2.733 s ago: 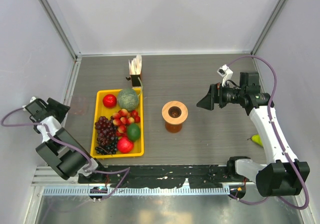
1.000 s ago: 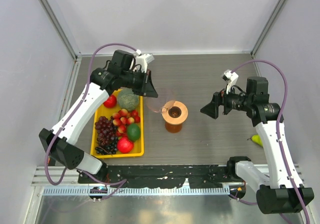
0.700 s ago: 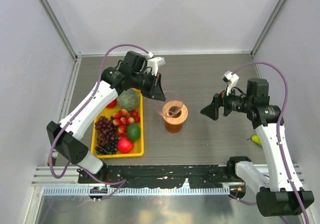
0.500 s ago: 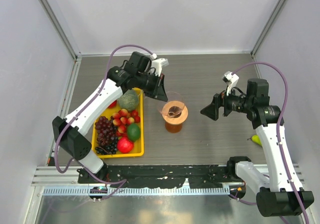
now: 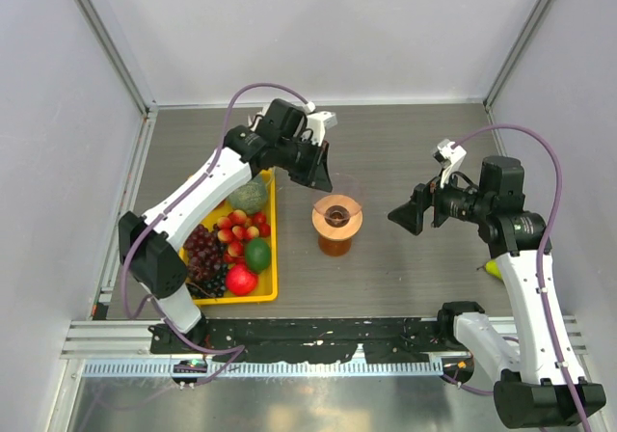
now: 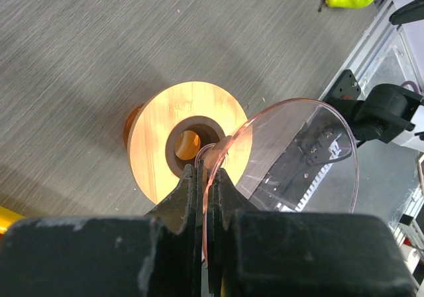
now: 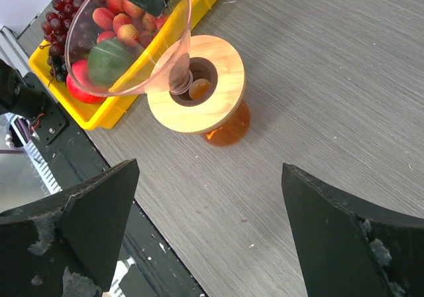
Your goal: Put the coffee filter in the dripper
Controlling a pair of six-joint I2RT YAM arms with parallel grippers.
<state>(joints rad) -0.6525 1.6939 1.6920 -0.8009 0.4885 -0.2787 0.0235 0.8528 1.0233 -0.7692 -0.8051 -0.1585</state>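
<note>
The dripper's tan wooden ring collar (image 5: 337, 217) rests on an amber glass jug (image 7: 228, 128) mid-table. My left gripper (image 5: 326, 183) is shut on the rim of the dripper's clear cone bowl (image 6: 298, 158), just behind the ring. The cone (image 7: 126, 45) hangs tilted, its narrow tip at the ring's (image 7: 222, 91) dark centre hole. In the left wrist view both fingers pinch the thin wall above the ring (image 6: 156, 134). My right gripper (image 5: 400, 217) hovers open to the right of the ring, its jaws wide and holding nothing (image 7: 211, 168). The coffee filter is out of view.
A yellow tray (image 5: 274, 258) of fruit lies left of the ring, with grapes, apples and a melon in it. A green pear (image 5: 495, 270) lies near the right arm's base. The black rail runs along the near table edge.
My left arm has swung right from the left, carrying the clear cone over to the wooden ring. The right arm has barely moved.
</note>
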